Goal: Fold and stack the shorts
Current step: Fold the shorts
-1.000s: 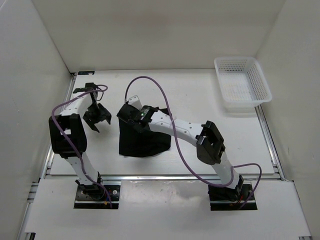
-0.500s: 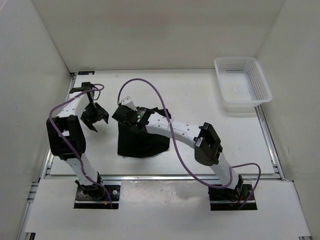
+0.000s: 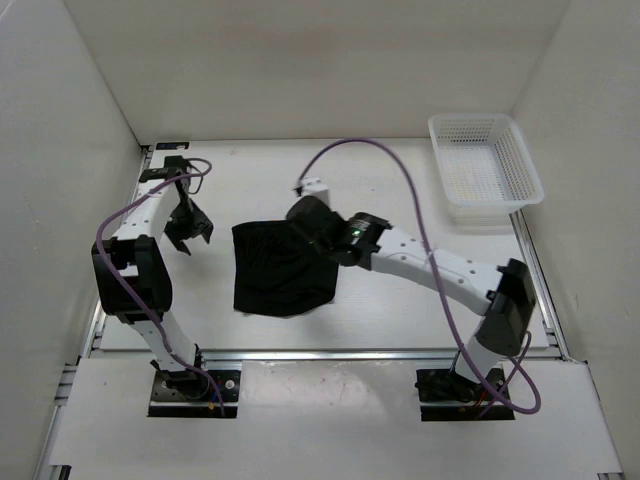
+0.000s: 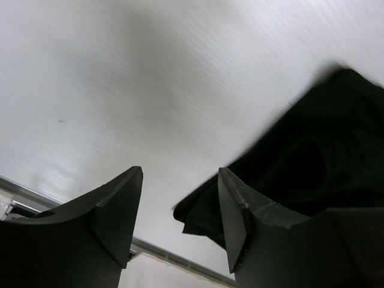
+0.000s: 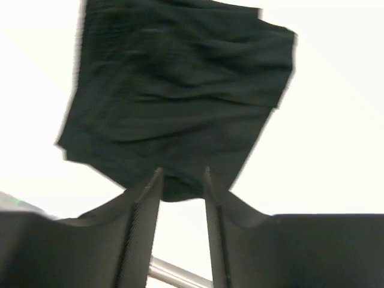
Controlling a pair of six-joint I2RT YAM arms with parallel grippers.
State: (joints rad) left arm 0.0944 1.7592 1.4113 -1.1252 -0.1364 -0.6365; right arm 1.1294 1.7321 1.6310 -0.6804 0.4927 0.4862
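Note:
The black shorts [image 3: 280,272] lie folded in a rough square on the white table, left of centre. My right gripper [image 3: 300,225] hangs over their far right corner. In the right wrist view its fingers stand apart with nothing between them [image 5: 182,174], and the shorts [image 5: 180,90] spread out just beyond the tips. My left gripper [image 3: 188,228] is open and empty to the left of the shorts, apart from them. In the left wrist view [image 4: 180,180] the shorts' edge [image 4: 312,156] shows past the right finger.
A white mesh basket [image 3: 485,170] stands at the far right corner of the table. White walls close in the table at the left, back and right. A metal rail runs along the table's near edge [image 3: 330,352].
My right arm has moved slightly right, from the middle of the shorts' far edge towards their far right corner. The shorts lie much as before. My left gripper has drawn slightly back and left.

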